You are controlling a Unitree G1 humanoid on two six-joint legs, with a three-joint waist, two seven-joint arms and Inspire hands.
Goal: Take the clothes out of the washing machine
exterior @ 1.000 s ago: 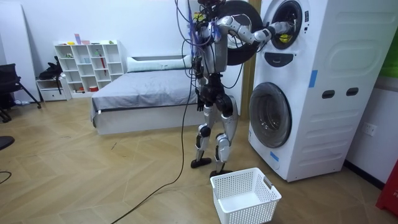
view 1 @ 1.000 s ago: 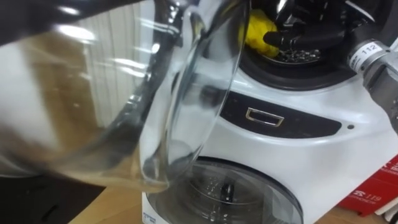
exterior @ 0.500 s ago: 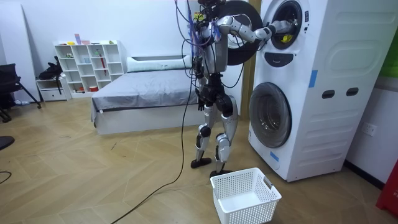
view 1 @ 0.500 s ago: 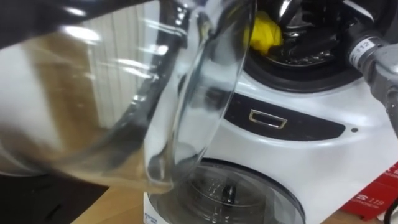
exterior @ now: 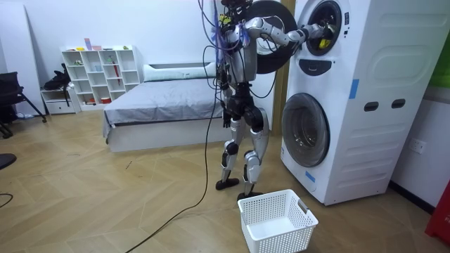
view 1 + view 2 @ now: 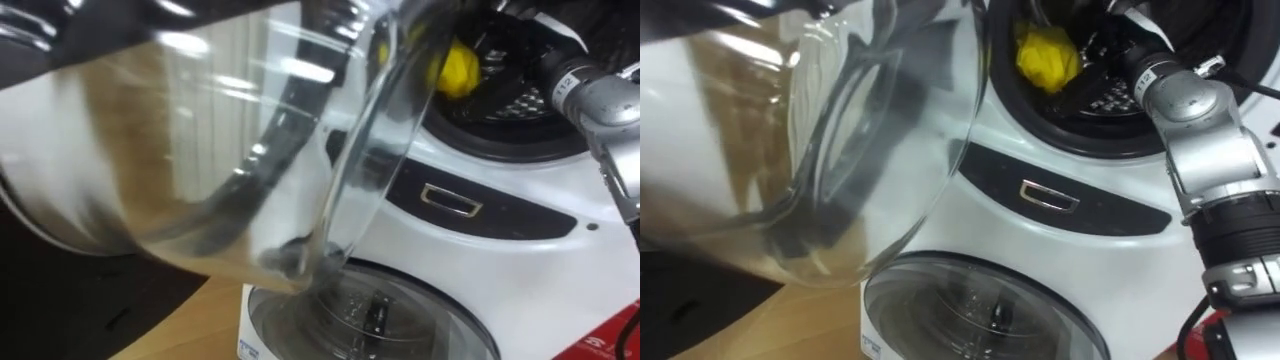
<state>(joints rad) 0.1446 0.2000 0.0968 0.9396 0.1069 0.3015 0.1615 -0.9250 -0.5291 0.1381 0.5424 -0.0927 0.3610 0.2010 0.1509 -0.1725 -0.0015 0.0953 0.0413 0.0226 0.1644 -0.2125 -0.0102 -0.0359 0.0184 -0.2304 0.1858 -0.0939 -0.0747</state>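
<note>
A yellow cloth lies bunched at the left of the upper washing machine's open drum; it also shows in the left eye view. My right arm reaches in from the right, and my right hand is inside the dark drum just right of the cloth. I cannot tell whether it touches the cloth. The room view has me standing upright before the stacked white machines, with my right arm stretched into the top drum.
The open door's domed glass hangs close on my left. Below the drum is the lower machine's shut round door. A white laundry basket stands on the wooden floor by my feet. A bed and a white shelf are behind me.
My right hand has gone deeper into the drum, up beside the yellow cloth. The eye views have shifted a little with my head.
</note>
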